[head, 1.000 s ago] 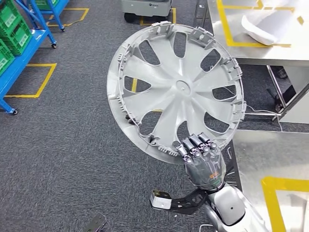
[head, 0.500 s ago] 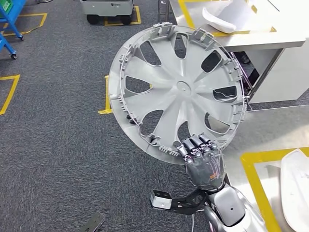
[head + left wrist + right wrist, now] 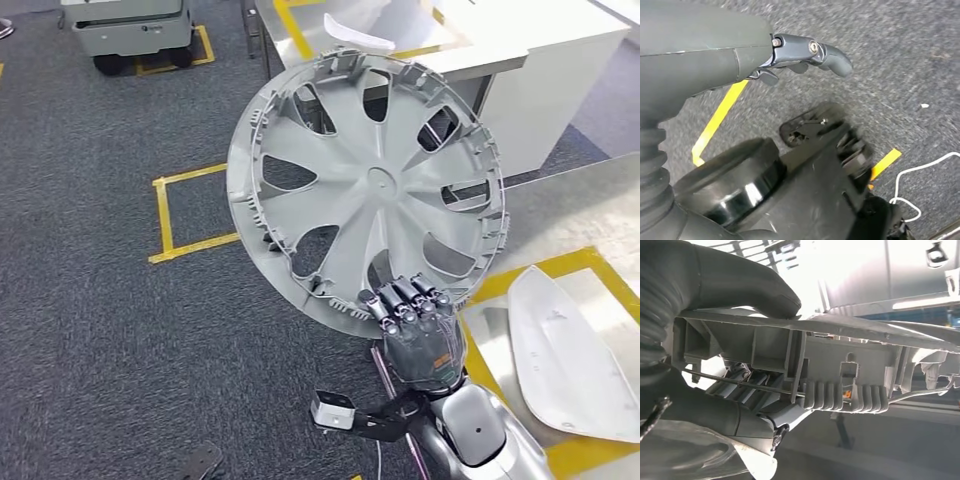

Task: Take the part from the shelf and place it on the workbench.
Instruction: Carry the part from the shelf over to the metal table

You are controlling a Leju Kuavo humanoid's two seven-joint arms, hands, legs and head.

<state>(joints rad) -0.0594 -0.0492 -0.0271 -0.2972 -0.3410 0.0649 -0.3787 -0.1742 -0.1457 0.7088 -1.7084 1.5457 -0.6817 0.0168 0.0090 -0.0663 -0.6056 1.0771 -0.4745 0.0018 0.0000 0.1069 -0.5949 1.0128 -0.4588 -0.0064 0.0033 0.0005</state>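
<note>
Nearest to us, our right robot hand (image 3: 417,330) rises from the silver forearm with its fingers (image 3: 400,303) curled over the near rim of the grey wheel cover (image 3: 370,185). The right wrist view shows the thumb (image 3: 749,282) on one face of that rim and the darker fingers (image 3: 696,412) on the other, so the part is clamped between them. The wheel cover is held up in the air, tilted, its ribbed back toward us, above the dark carpet floor (image 3: 98,330).

Our left robot hand (image 3: 806,50) hangs over the carpet in the left wrist view, fingers loosely extended and holding nothing.

To the near right lies a steel tabletop (image 3: 573,210) marked with a frame of yellow tape (image 3: 555,267); a white panel (image 3: 566,355) rests on it inside that frame.

Farther off, behind the wheel cover, a second tabletop (image 3: 528,35) carries another white part (image 3: 355,35) within its own yellow outline. A yellow taped square (image 3: 177,215) marks the floor to the left, and a grey wheeled cart (image 3: 128,30) stands at the far left.
</note>
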